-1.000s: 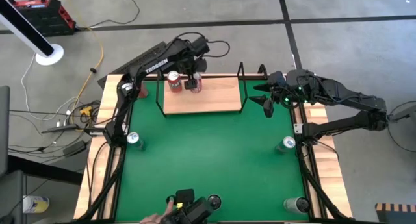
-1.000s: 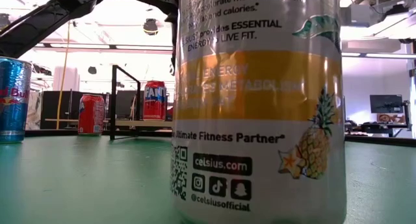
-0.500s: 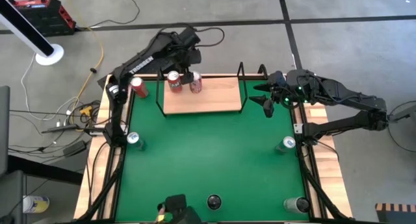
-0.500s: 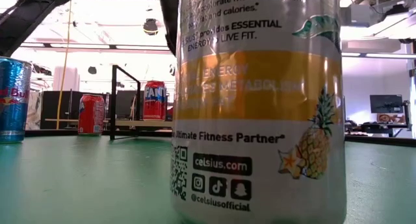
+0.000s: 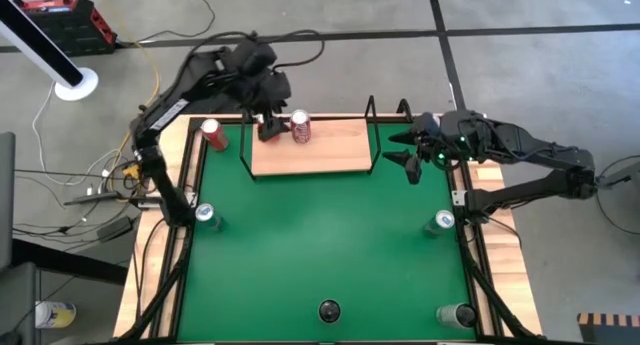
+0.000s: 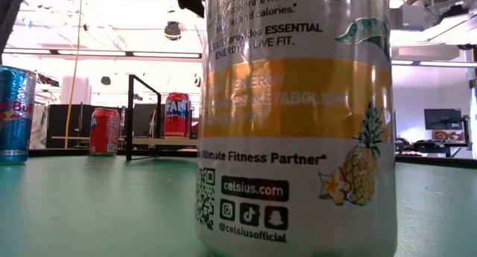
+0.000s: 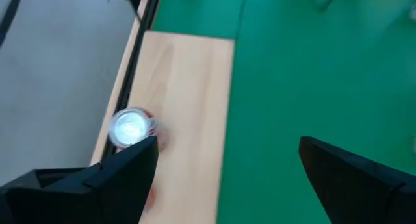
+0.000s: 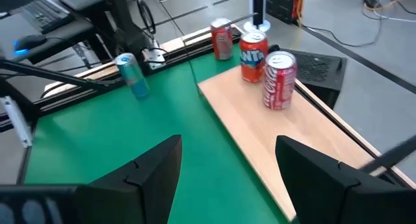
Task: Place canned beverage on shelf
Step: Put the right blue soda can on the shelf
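The shelf (image 5: 330,150), a light-wood board with black rod ends, lies at the table's far edge. Two cans stand upright on its left part: a Fanta can (image 8: 252,55) and a red-and-white can (image 5: 299,127) (image 8: 279,80). My left gripper (image 5: 268,123) (image 7: 227,165) hovers open above them, raised clear; the left wrist view shows one can's silver top (image 7: 130,128) below. In the high view the gripper covers the Fanta can. My right gripper (image 5: 405,157) (image 8: 227,165) waits open beside the shelf's right end.
A red can (image 5: 212,135) stands at the far left corner and a blue can (image 5: 205,215) at the left edge. Two more cans (image 5: 443,222) (image 5: 455,313) stand at the right. A tall Celsius can (image 5: 328,310) (image 6: 298,123) stands at the near edge, filling the low view.
My left gripper, open all along, has risen from around the red-and-white can on the shelf and drawn back toward the table's far left corner. Both cans stay upright on the board. A person's hand at the near edge has withdrawn.
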Motion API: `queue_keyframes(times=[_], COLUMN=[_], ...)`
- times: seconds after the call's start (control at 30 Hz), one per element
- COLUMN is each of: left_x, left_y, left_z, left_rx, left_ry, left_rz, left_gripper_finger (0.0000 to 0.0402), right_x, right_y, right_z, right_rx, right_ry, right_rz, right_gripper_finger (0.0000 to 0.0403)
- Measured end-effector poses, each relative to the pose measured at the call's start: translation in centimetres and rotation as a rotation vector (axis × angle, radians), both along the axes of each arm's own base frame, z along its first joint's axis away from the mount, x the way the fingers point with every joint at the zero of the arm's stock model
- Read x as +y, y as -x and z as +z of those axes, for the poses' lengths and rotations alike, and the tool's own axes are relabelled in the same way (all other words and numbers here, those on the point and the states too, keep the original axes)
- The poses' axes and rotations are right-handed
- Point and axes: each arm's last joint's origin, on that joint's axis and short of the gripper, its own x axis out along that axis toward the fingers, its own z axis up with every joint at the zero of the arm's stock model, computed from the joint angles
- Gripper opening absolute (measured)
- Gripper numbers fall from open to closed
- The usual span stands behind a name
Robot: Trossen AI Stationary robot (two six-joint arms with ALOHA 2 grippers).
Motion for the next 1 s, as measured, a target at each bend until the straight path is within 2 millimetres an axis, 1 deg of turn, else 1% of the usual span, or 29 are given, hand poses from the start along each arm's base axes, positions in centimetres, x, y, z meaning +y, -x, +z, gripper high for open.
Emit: queue_keyframes(times=[0.17, 0.33, 0.47, 0.57, 0.63, 0.73, 0.87, 0.93, 1.0], left_x=[-3.5, -6.6, -9.1, -11.1, -12.6, -14.6, -16.3, -16.8, -17.2], left_y=[1.3, 2.1, 2.3, 2.3, 2.3, 2.2, 2.4, 3.2, 4.4], left_z=[1.9, 3.0, 3.2, 3.0, 2.8, 2.8, 2.9, 3.2, 3.6], left_rx=[-0.072, -0.116, -0.104, -0.077, -0.057, -0.055, -0.059, -0.065, -0.07], left_ry=[0.032, 0.057, 0.056, 0.068, 0.054, -0.012, -0.082, -0.095, -0.095], left_rz=[-0.019, 0.007, 0.072, 0.101, 0.1, 0.083, 0.039, 0.023, 0.003], left_gripper_finger=[0.0357, 0.0357, 0.0357, 0.0357, 0.0357, 0.0357, 0.0357, 0.0357, 0.0357], right_x=[1.3, 2.9, 4.0, 4.3, 4.3, 4.2, 4.4, 4.9, 5.6], right_y=[-1.6, -3.5, -4.5, -4.6, -5.0, -5.6, -6.5, -7.1, -7.8], right_z=[0.2, -0.2, -0.9, -1.1, -1.1, -1.0, -0.4, -0.6, -0.6], right_rx=[-0.055, -0.056, -0.016, -0.008, -0.018, -0.053, -0.143, -0.166, -0.204], right_ry=[0.012, 0.065, 0.073, 0.097, 0.122, 0.123, 0.059, 0.009, -0.045], right_rz=[0.078, 0.224, 0.32, 0.38, 0.389, 0.381, 0.36, 0.367, 0.378], right_gripper_finger=[0.0275, 0.0275, 0.0275, 0.0275, 0.0275, 0.0275, 0.0275, 0.0275, 0.0275])
